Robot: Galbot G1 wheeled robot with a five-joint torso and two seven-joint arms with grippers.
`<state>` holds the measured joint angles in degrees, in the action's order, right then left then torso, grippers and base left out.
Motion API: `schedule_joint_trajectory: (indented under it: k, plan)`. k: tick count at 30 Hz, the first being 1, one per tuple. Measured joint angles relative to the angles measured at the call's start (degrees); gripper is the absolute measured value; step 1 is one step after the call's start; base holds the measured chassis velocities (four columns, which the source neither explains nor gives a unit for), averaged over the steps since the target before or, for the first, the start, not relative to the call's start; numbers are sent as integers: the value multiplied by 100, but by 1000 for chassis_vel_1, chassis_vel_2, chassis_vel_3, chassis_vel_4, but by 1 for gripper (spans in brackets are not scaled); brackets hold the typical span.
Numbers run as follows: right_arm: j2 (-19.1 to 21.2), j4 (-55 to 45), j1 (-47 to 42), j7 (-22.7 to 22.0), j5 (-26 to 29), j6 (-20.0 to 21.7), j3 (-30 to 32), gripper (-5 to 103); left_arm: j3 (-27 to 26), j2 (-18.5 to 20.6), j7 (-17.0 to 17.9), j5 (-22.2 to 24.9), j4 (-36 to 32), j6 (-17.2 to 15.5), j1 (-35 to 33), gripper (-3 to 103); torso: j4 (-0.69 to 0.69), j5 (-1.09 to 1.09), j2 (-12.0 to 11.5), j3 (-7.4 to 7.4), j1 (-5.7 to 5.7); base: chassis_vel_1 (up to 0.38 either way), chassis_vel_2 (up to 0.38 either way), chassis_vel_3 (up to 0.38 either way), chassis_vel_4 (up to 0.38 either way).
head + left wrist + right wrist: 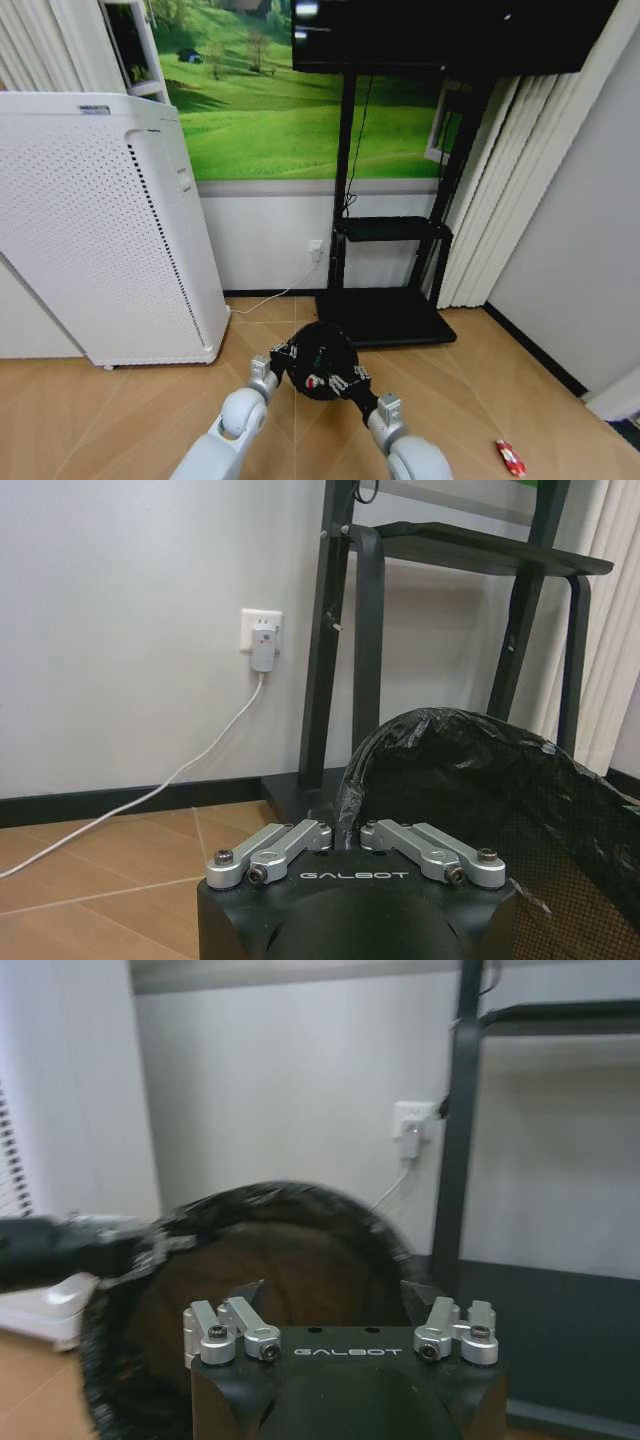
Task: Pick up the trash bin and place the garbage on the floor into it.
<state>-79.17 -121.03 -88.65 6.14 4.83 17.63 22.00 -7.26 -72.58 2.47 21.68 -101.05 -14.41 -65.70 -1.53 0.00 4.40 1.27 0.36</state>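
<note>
Head view: wood floor [120, 410]; left gripper [283, 356] clamped on trash bin [318, 355] rim, right gripper [345, 381] spread.

Head camera: looking forward and down from above both arms. Wrist cameras: each sitting just behind its own gripper, facing the wall close over the trash bin [318, 360] rim (all three views sharing bin, wall socket [261, 638] and black stand [385, 260]).
</note>
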Motion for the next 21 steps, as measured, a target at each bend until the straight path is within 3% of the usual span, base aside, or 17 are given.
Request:
schedule_joint_trajectory:
  k: [3,5,7,12,21]
  plan:
    - [2,-54,-37,-166,130,-27,160,80,-69,24,-9,0,-35,0,-44,7,0,-2,0,0,0,0,0,0,0]
    - [-3,-51,-95,-484,310,-109,433,96,-236,104,-55,0,-143,0,-147,7,0,0,0,0,0,0,0,0,0]
    - [2,0,-135,-638,440,-123,611,98,-349,162,-76,4,-221,0,-211,7,0,0,0,0,0,0,0,0,0]
    - [8,301,-169,-669,619,-115,1035,100,-637,291,-137,67,-398,0,-360,7,0,0,0,0,0,0,0,0,0]
    - [-2,624,-93,-588,692,-221,1156,100,-755,314,-165,87,-514,2,-504,7,1,0,0,0,0,-30,-23,23,32]
